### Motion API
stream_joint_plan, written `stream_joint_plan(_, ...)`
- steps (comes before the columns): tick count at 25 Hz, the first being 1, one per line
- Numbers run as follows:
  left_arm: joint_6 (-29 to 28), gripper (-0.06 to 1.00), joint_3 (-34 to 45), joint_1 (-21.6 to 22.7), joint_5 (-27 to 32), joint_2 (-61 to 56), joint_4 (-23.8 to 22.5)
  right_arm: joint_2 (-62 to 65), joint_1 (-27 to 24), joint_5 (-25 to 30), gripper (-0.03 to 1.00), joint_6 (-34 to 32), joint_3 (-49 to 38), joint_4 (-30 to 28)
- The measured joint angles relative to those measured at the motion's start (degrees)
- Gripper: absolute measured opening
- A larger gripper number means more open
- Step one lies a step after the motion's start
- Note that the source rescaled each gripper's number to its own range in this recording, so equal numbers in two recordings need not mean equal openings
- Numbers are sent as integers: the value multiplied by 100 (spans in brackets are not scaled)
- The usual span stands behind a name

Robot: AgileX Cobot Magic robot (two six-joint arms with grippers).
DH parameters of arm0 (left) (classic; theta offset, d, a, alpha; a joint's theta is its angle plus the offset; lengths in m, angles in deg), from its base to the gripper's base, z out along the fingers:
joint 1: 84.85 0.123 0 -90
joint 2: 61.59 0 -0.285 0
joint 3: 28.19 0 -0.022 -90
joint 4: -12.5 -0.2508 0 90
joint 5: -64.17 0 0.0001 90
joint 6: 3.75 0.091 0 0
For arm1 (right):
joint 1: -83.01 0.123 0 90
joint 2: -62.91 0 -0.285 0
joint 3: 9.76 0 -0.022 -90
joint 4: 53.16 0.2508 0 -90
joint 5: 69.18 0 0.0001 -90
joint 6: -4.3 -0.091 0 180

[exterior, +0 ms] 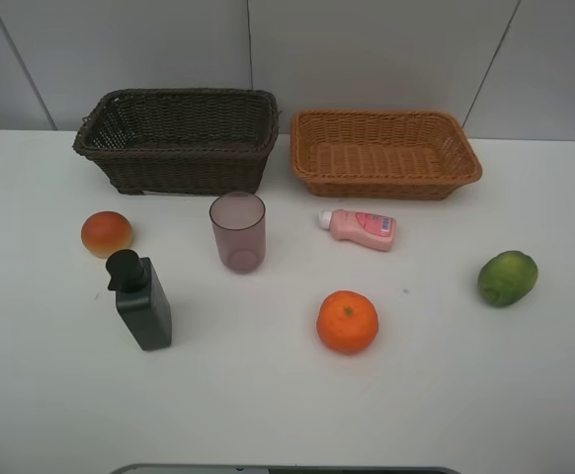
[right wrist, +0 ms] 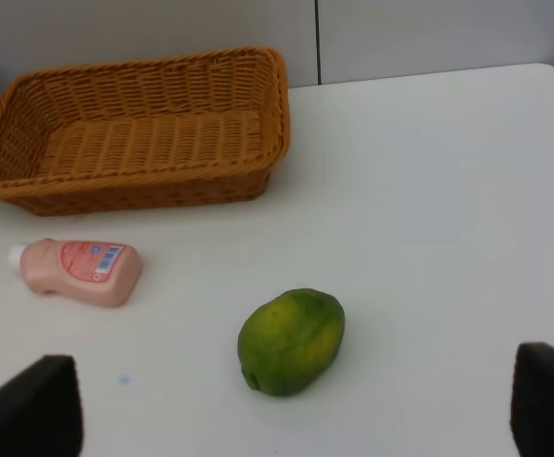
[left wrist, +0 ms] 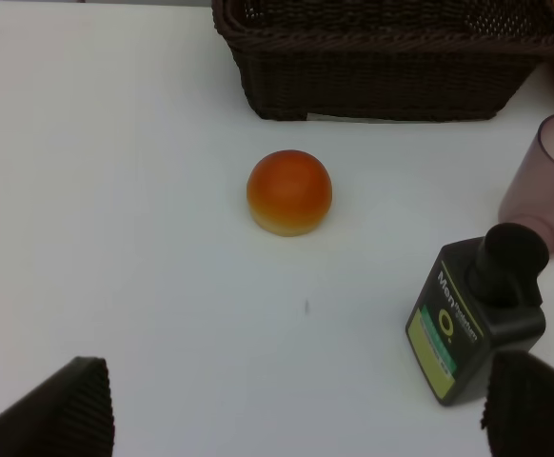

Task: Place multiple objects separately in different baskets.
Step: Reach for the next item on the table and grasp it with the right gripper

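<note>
Two baskets stand at the back of the white table, a dark brown one (exterior: 189, 173) on the left and an orange-tan one (exterior: 386, 186) on the right, both empty. In front lie an orange-red bun (exterior: 107, 234), a mauve cup (exterior: 237, 230), a dark pump dispenser (exterior: 142, 299), a pink bottle (exterior: 360, 228) on its side, a tangerine (exterior: 347, 322) and a green mango (exterior: 508, 277). My left gripper (left wrist: 291, 414) is open, short of the bun (left wrist: 289, 192), with the dispenser (left wrist: 472, 324) by one finger. My right gripper (right wrist: 291, 409) is open just short of the mango (right wrist: 291, 341).
A grey panelled wall rises behind the baskets. The table's edge runs close behind them and along the right side past the mango. A grey bar (exterior: 287, 470) shows at the front edge. Neither arm appears in the high view.
</note>
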Motion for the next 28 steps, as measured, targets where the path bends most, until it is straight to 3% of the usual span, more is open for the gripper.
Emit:
stream_joint_plan(8,0,100,0,0,0,0,0,0,726,0,100,0,0,-166)
stream_joint_plan(15,0,100,0,0,0,0,0,-234,786,0,100,0,66,-322)
stream_joint_plan(28,0,100,0,0,0,0,0,-4000,786,-120,100,0,1523,-322)
